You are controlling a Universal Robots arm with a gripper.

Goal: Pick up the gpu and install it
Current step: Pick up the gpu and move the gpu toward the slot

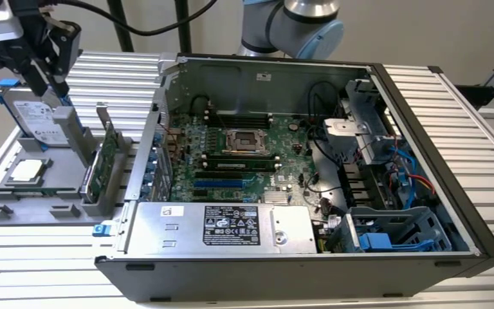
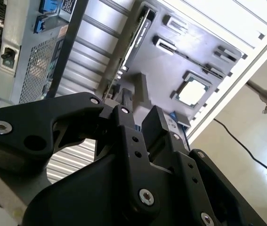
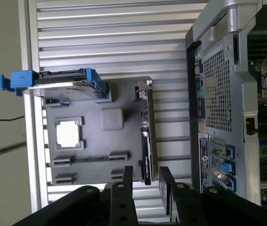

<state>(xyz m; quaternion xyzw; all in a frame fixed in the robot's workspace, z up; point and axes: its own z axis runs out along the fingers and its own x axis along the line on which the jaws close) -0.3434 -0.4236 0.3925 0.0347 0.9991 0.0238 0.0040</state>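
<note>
Gripper (image 3: 145, 181) open and empty, above the gpu (image 3: 147, 132)
The gpu stands on edge in a grey holder (image 3: 95, 146), between the hard drive (image 3: 60, 84) and the computer case (image 3: 218, 94).

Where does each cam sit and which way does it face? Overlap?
Exterior view: off-arm, high, looking down on the open computer case and tray; arm and gripper show.
First wrist view: wrist-mounted, looking past the open gripper onto the gpu.
Second wrist view: wrist-mounted, obliquely past the gripper at the tray.
Shared: tray, gpu, computer case in all.
</note>
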